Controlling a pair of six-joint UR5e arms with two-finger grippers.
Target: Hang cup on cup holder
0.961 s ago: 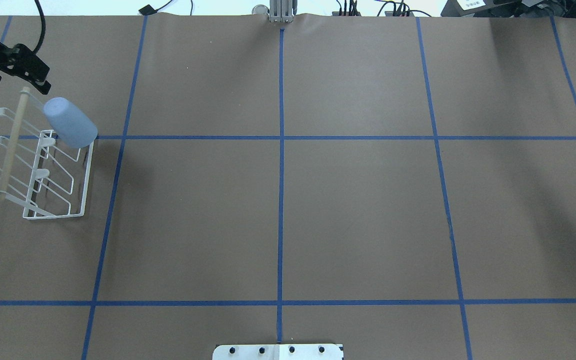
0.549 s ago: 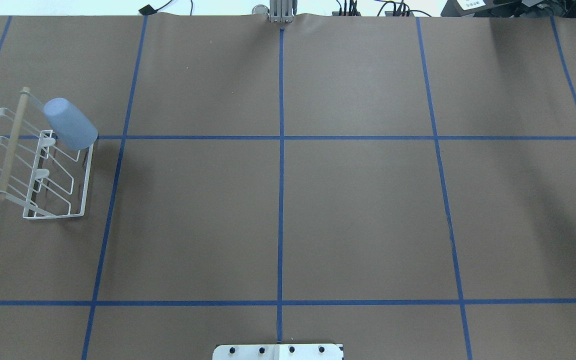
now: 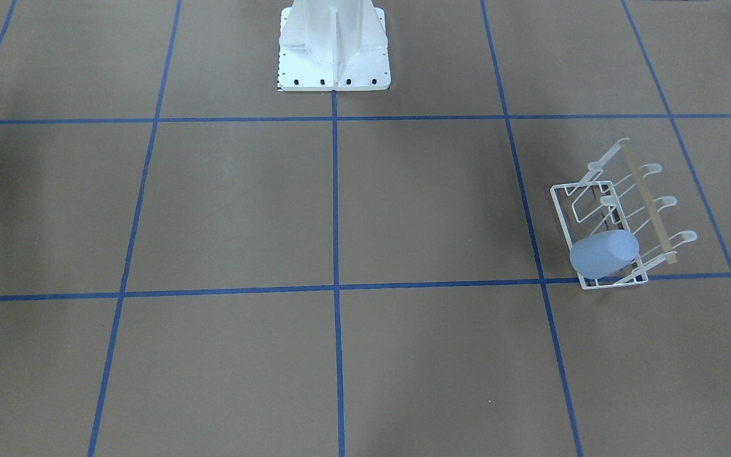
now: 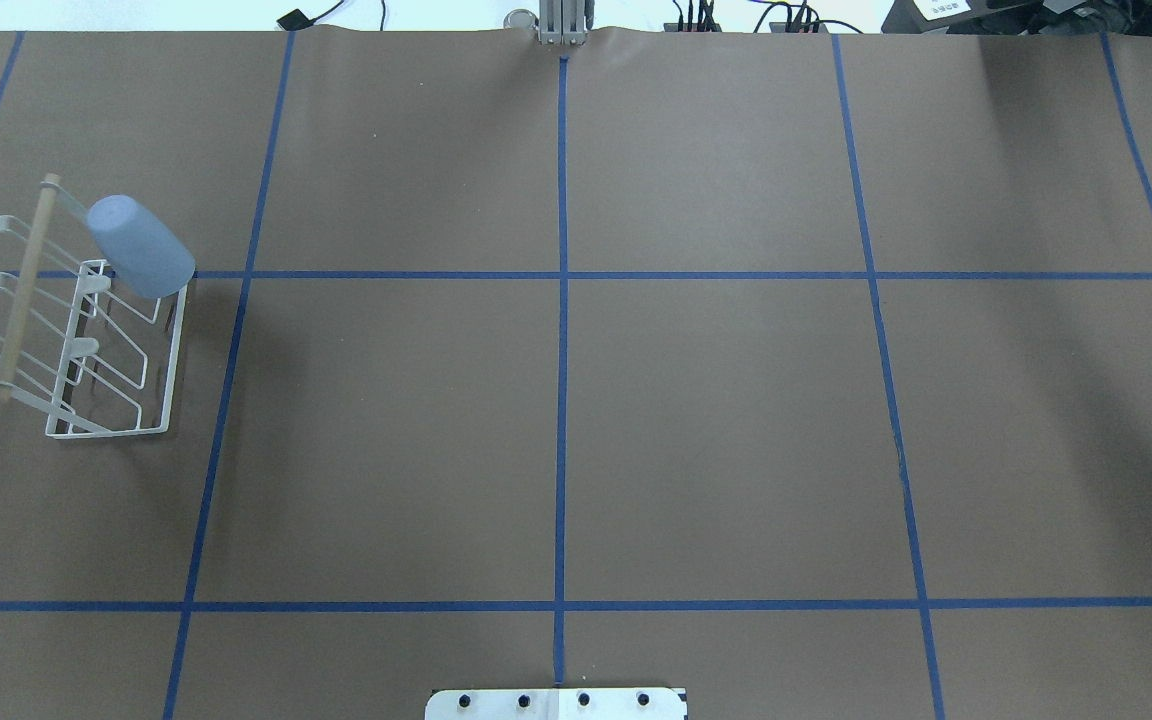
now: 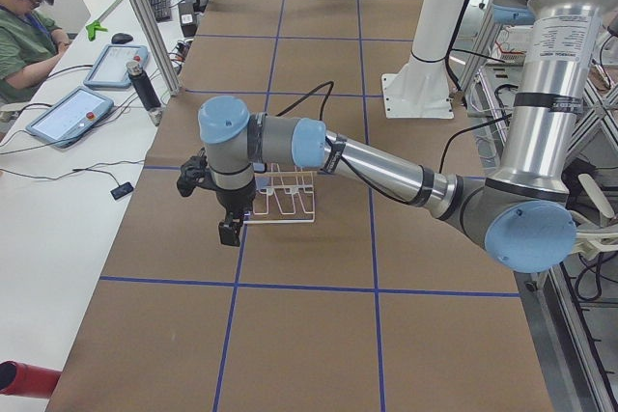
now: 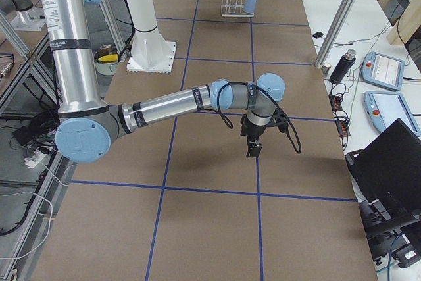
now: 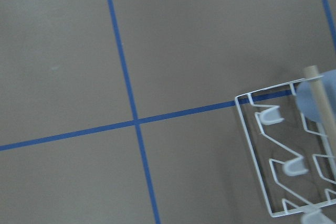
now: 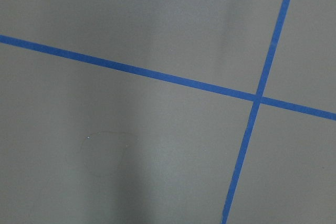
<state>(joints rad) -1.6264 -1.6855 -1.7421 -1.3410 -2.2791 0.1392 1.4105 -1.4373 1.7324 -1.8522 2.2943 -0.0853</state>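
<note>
The pale blue-grey cup (image 4: 141, 247) sits tilted, mouth down, over a corner prong of the white wire cup holder (image 4: 171, 370), at the table's left end. Both also show in the front view, cup (image 3: 603, 254) and holder (image 3: 556, 203). The left wrist view catches the holder (image 7: 252, 140) and an edge of the cup (image 7: 315, 100). My left gripper (image 5: 229, 232) hangs above the table just beside the holder (image 5: 285, 214), touching nothing; it is open. My right gripper (image 6: 253, 149) hangs over bare table far from the cup (image 6: 250, 2); it is open.
The white robot base plate (image 3: 334, 57) stands at the table's middle near edge. An operator (image 5: 24, 16) sits beyond the far edge with tablets and a black bottle (image 5: 145, 89). Blue tape lines grid the brown table cover.
My left gripper, beside the cup one second ago, has moved out of the overhead view at the upper left. The cup stays on the holder's prong.
</note>
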